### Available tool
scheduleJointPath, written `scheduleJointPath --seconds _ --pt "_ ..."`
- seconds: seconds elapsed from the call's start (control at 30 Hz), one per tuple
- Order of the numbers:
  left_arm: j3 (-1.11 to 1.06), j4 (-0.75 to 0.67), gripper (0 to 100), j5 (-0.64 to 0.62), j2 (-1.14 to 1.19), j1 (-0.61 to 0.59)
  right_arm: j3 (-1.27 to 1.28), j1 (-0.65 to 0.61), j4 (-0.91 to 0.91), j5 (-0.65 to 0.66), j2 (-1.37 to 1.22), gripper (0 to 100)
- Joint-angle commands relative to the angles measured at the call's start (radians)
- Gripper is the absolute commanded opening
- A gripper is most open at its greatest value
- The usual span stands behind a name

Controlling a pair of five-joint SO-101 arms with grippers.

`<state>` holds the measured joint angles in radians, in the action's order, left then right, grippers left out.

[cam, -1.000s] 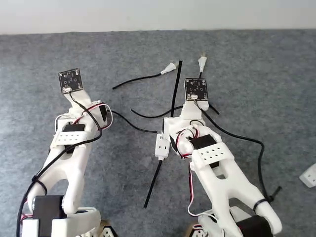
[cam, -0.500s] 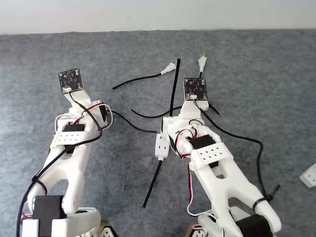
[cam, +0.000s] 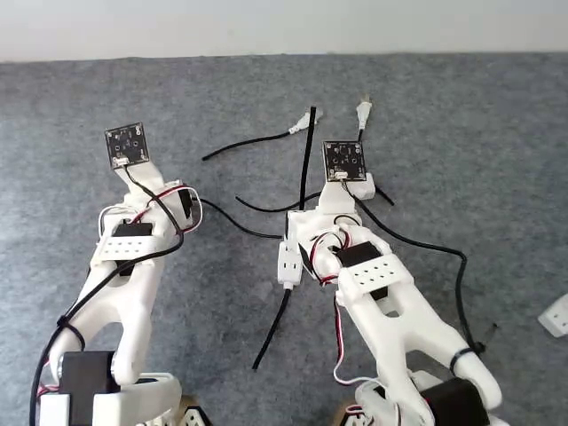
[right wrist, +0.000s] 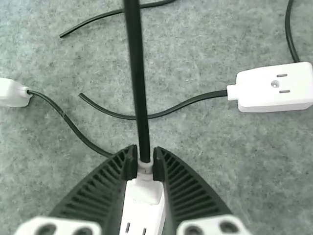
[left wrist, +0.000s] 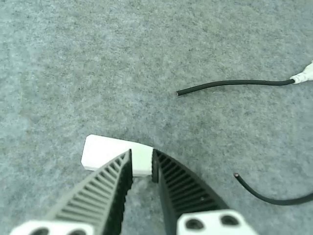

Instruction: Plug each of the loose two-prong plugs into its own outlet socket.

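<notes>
Right gripper (right wrist: 143, 156) is clamping tight on the neck of a white corded plug (right wrist: 144, 198), its ribbed fingers pressing both sides just where the black cord (right wrist: 136, 73) is leaving it. Left gripper (left wrist: 142, 159) is pinching the near edge of a plain white block (left wrist: 105, 152) lying flat on the grey carpet (left wrist: 73, 58); whether that block is a socket or a plug cannot be told.

Compared with a second ago, the right arm is sitting slightly closer to the left arm, with the held plug and cord carried along. The cord's far tip is now lying against the first loose plug (cam: 306, 122), where before it was lying apart from it. The left arm is keeping its place.

Beyond the right gripper, the wrist camera is showing the slotted face of a socket (right wrist: 274, 93), lying face up on its own cord; from above, the wrist board (cam: 343, 160) is covering most of it. Farther out, the high view is showing the second loose plug (cam: 362, 111), both plugs lying unplugged.
</notes>
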<state>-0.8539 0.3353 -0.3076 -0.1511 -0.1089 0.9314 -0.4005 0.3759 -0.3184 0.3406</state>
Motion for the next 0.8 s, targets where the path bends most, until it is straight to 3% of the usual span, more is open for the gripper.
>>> scheduleJointPath --seconds 0.0,0.77 --pt "-0.001 -0.028 6 -0.002 -0.035 0.008 -0.034 -0.004 -0.021 -0.002 -0.039 0.8" --pt "-0.012 -0.029 6 0.000 -0.035 0.002 -0.012 0.008 -0.022 0.054 -0.044 0.8"
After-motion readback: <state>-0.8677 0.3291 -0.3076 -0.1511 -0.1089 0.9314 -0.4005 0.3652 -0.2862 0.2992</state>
